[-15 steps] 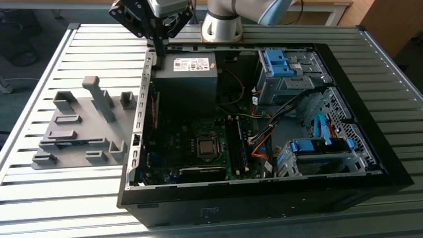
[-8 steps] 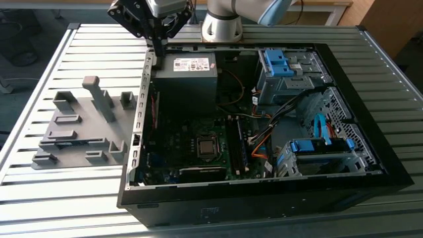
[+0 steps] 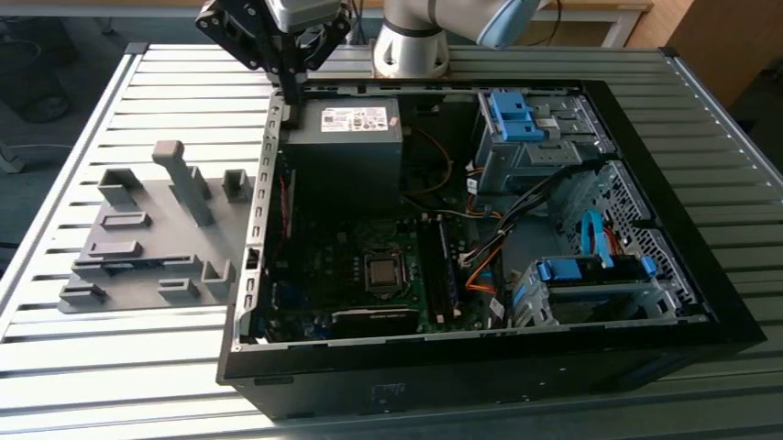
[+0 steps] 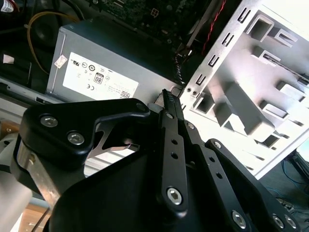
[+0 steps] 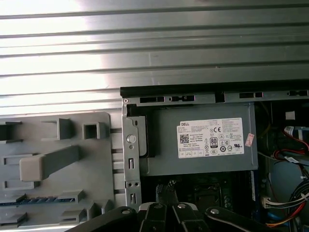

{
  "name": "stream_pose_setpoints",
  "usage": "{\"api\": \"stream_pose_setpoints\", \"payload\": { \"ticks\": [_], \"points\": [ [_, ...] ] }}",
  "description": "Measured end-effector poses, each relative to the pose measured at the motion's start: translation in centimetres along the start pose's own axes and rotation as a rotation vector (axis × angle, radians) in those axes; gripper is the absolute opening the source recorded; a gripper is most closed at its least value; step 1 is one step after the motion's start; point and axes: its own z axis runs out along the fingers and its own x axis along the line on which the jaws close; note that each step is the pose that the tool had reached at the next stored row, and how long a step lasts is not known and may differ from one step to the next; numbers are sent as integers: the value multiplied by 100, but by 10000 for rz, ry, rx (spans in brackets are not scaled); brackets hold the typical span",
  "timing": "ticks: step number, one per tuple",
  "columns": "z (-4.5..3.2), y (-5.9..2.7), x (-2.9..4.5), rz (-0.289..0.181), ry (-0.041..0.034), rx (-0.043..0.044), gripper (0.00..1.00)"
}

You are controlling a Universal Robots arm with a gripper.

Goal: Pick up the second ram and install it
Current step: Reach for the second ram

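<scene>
Over the back corner of the open computer case, just beside the power supply, my fingers point downward. In the second wrist view the fingers are narrow, tips pressed together with nothing between them. Well apart from me, the second ram lies as a dark strip in a slot of the grey fixture tray on the slatted bench, near the tray's tall post.
</scene>
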Motion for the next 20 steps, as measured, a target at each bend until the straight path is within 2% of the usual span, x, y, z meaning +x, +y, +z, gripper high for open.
{"api": "stream_pose_setpoints", "payload": {
  "ticks": [20],
  "points": [
    [1,-6,72,0,0,0,11]
  ]
}}
